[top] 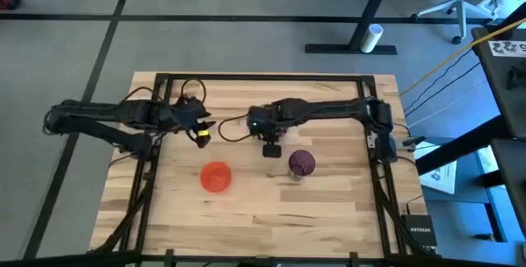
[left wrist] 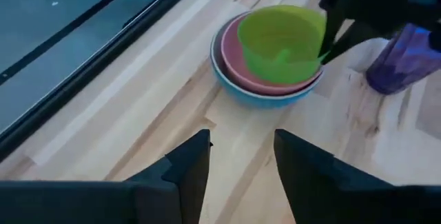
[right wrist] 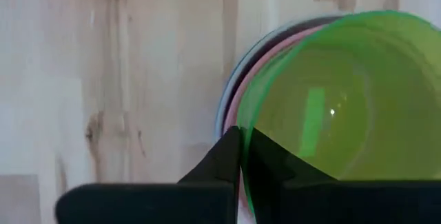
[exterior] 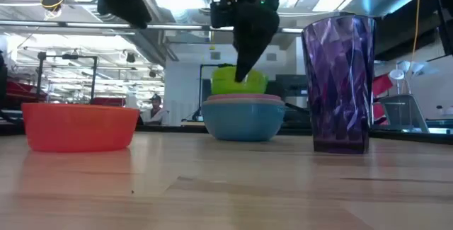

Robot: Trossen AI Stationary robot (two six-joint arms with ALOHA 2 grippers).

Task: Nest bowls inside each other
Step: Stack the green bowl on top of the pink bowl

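lab: robot rig, office chair [top: 457, 2]

Light blue bowl [right wrist: 242, 57] partly hidden

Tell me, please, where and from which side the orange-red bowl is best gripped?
Grip the orange-red bowl at its rim, coming straight down, one finger inside and one outside. It stands upright, open side up, apart from the other things, and its thin wall probably suits a pinch. The open left gripper looks the freer.
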